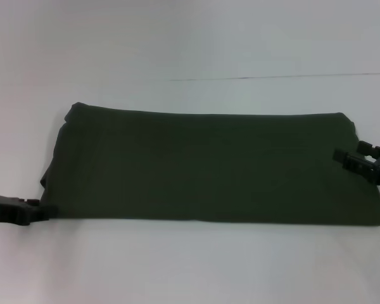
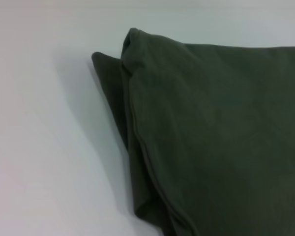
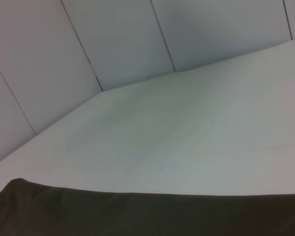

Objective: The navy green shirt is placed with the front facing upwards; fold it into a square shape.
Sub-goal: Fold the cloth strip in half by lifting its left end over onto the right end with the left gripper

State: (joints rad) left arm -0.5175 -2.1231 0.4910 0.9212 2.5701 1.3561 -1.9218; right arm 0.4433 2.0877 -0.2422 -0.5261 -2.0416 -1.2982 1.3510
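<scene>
The navy green shirt [image 1: 209,168] lies across the middle of the head view as a wide folded band on the white table [image 1: 190,266]. Only plain dark-green cloth shows on top. Its far edge runs nearly straight from the upper left to the upper right of the band, and its near edge runs straight across the lower middle of the frame.

The left pincer [image 1: 33,209] enters from the left edge of the frame and sits low at the shirt's lower-left corner, its tip just at the cloth there. Whether it is clenched or released cannot be told. The left wrist view shows that end of the shirt [image 2: 211,137] close up: stacked layers with a stitched hem running along the fold, and one lower layer sticking out past the upper ones onto the table [image 2: 49,147].

The right pincer [image 1: 354,154] comes in from the right edge of the frame at the shirt's right end, over the cloth near its upper-right corner. It is open. The right wrist view shows a strip of shirt [image 3: 147,216] along the bottom, with table [image 3: 187,137] beyond it and a panelled wall [image 3: 113,39] behind.
</scene>
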